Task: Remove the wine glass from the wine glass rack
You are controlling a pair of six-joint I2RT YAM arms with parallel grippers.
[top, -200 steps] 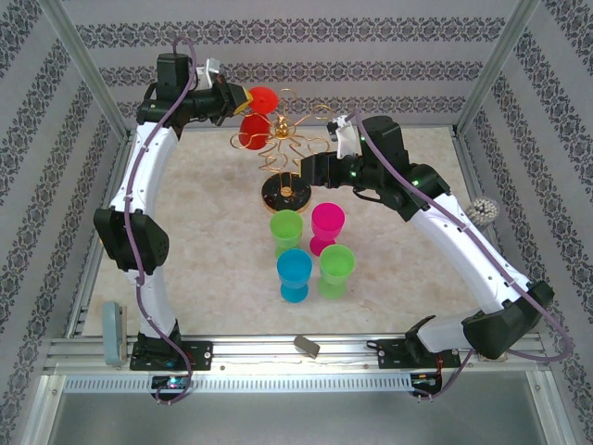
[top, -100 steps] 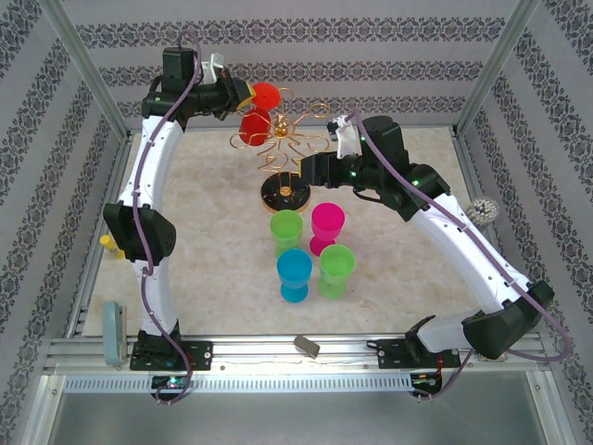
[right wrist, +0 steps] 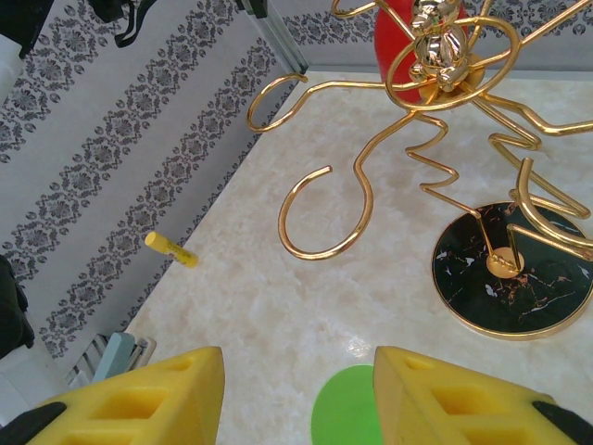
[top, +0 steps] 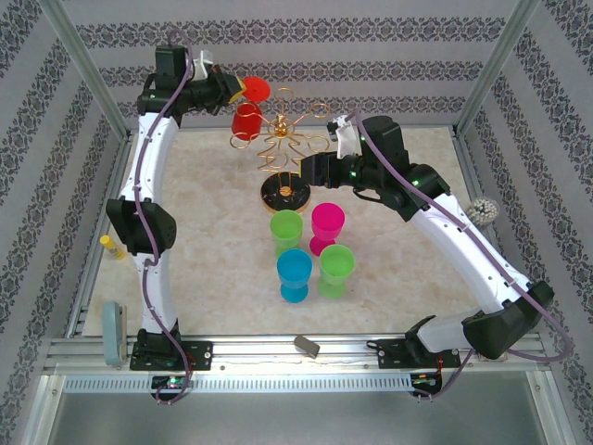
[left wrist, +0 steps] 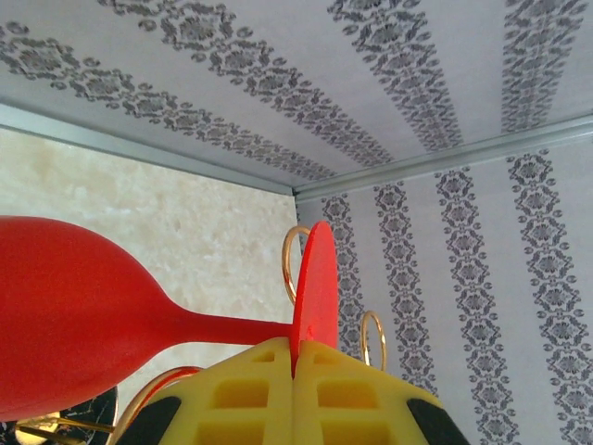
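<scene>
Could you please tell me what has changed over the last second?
The left gripper, shut on the foot of the red wine glass, has drawn the glass slightly leftward and toward the back wall, away from the stem of the wine glass rack; I cannot tell whether it is free of the wire. The right gripper, open, the rack and the four cups stayed put.

Left pincer (top: 238, 90) carried wine glass (top: 246, 120) leftward, away from wine glass rack (top: 284, 195) stem.
</scene>
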